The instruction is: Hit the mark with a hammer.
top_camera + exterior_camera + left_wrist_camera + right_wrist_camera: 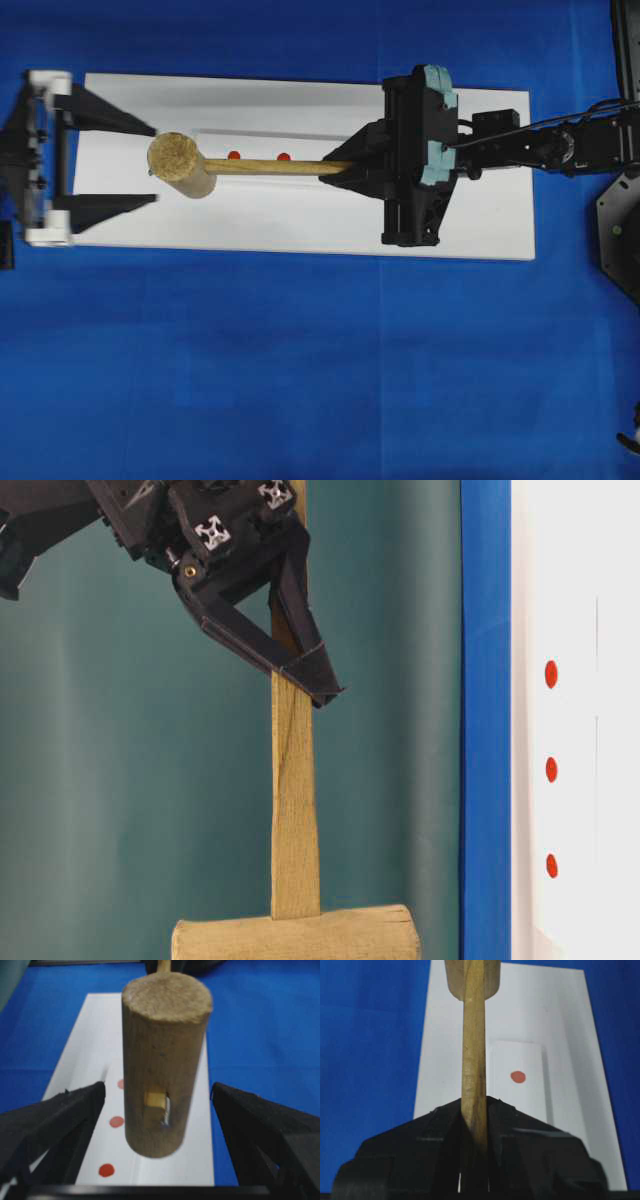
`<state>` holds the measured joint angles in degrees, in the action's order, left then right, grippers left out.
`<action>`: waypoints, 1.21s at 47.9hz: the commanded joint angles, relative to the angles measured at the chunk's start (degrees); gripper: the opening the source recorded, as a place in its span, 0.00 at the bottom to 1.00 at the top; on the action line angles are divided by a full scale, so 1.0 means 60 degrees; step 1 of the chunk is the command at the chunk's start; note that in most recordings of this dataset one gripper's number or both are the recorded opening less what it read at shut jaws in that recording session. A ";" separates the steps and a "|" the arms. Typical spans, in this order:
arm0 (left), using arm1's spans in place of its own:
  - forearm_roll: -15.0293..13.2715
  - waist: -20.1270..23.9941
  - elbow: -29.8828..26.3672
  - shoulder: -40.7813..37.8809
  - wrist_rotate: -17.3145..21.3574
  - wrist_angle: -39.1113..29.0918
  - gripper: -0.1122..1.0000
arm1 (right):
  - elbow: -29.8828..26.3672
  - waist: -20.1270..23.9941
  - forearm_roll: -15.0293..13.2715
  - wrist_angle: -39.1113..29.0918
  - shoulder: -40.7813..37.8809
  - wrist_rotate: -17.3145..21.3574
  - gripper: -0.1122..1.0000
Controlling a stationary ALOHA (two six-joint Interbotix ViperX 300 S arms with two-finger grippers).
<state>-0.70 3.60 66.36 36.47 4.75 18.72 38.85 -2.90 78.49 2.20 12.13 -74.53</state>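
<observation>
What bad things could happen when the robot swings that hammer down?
1. The right pincer pinches the hammer handle partway along, so the heavy head might twist or slip.
2. Three red dots sit close together on the white block; the wide head could land on a neighbour instead of the mark.
3. The open left pincer flanks the head, so a swing might clip its fingers.

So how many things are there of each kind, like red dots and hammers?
Red dots: 3
Wooden hammer: 1
White board: 1
Grippers: 2, the left gripper and the right gripper
Total: 7
</observation>
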 commanded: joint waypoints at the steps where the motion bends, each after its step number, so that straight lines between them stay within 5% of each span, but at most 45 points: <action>1: -0.0015 0.0029 -0.0571 -0.0674 -0.0015 0.0396 0.93 | -0.0352 0.0044 -0.0044 0.0015 0.0117 0.0000 0.13; 29: 0.0000 0.0000 -0.1714 -0.2227 0.0073 0.0454 0.92 | -0.0352 0.0044 -0.0220 0.0000 0.0132 -0.0015 0.13; 33: 0.0000 -0.0073 -0.1729 -0.2241 0.0073 0.0454 0.84 | -0.0352 0.0044 -0.0234 0.0015 0.0117 -0.0015 0.13; 40: 0.0000 -0.0176 -0.1714 -0.2241 0.0117 0.0439 0.48 | -0.0352 0.0044 -0.0322 0.0015 0.0132 -0.0015 0.13; 58: 0.0000 -0.0176 -0.1729 -0.2183 0.0029 0.0234 0.49 | -0.0352 0.0044 -0.0381 0.0000 0.0132 -0.0015 0.13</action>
<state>-0.70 2.72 57.13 22.68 5.27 19.95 38.85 -2.72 76.38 2.11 12.13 -74.44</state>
